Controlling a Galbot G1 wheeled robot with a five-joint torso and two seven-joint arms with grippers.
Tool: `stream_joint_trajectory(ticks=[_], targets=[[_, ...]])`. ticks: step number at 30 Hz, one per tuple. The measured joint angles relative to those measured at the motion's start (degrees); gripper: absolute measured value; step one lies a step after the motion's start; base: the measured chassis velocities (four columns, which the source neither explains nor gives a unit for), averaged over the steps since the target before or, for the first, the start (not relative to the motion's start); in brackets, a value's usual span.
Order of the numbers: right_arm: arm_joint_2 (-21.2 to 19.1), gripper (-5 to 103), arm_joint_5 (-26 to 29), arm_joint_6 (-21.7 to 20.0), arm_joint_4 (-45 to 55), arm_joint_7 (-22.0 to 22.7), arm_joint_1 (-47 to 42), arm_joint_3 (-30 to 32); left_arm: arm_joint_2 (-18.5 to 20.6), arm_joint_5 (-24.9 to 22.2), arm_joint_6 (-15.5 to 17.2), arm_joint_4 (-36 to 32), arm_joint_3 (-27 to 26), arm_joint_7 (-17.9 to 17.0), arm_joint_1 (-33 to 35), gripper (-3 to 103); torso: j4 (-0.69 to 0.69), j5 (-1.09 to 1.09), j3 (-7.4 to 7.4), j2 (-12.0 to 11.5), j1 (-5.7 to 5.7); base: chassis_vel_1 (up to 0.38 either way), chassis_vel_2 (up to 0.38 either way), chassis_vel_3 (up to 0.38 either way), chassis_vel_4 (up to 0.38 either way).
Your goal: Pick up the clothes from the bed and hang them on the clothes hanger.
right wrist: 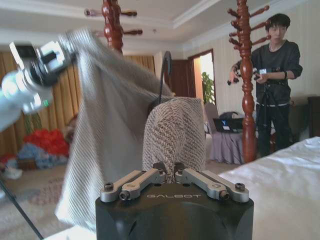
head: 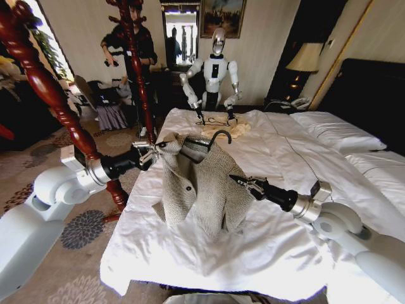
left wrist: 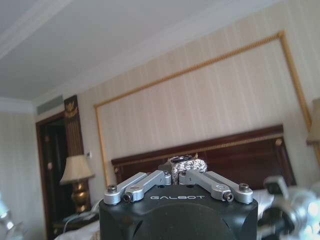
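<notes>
Currently the left gripper (head: 154,152) is pinching the cardigan (head: 199,183) shoulder over the bed (head: 285,253); the right gripper (head: 239,182) is pinching its other side. If either pinch slackens, the hanger (head: 212,140) risks sliding out.

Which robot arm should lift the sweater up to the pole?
Probably the left. The left gripper already pinches the cardigan by the hanger, nearest the wooden rack. The right gripper only holds fabric lower down.
</notes>
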Motion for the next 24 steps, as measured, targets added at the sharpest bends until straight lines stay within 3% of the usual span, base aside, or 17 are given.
stream_joint_trajectory(ticks=[4,11,16,19,24], targets=[[0.5,3,-4.2,-0.7,-1.1,0.1,-0.1,-0.3,2.1,-5.6,0.5,0.4,0.9,-0.4,-5.0,1,-0.01,0.01,0.00,0.0,0.00,0.000,0.000,0.000,0.000],[0.9,3,-5.3,-1.2,-0.9,0.0,0.4,-1.4,5.4,-7.0,0.9,-1.0,4.0,-0.1,-7.8,1,0.02,0.00,0.00,0.0,0.00,0.000,0.000,0.000,0.000],[1.0,3,-3.4,-1.2,0.0,-1.2,0.3,-1.5,5.5,-1.2,0.9,-3.7,10.3,1.5,-6.8,1,0.00,0.00,0.00,0.0,0.00,0.000,0.000,0.000,0.000],[1.0,3,-0.1,-0.8,1.1,-1.6,0.1,-1.4,4.7,6.5,0.4,-4.0,14.9,3.9,-5.1,1,0.00,0.00,0.00,0.0,0.00,0.000,0.000,0.000,0.000],[1.0,3,4.2,0.6,2.4,-2.4,-0.4,-0.6,3.8,9.7,0.2,-4.3,17.6,5.0,-3.0,1,0.00,-0.01,0.00,0.0,0.00,0.000,0.000,0.000,0.000]])
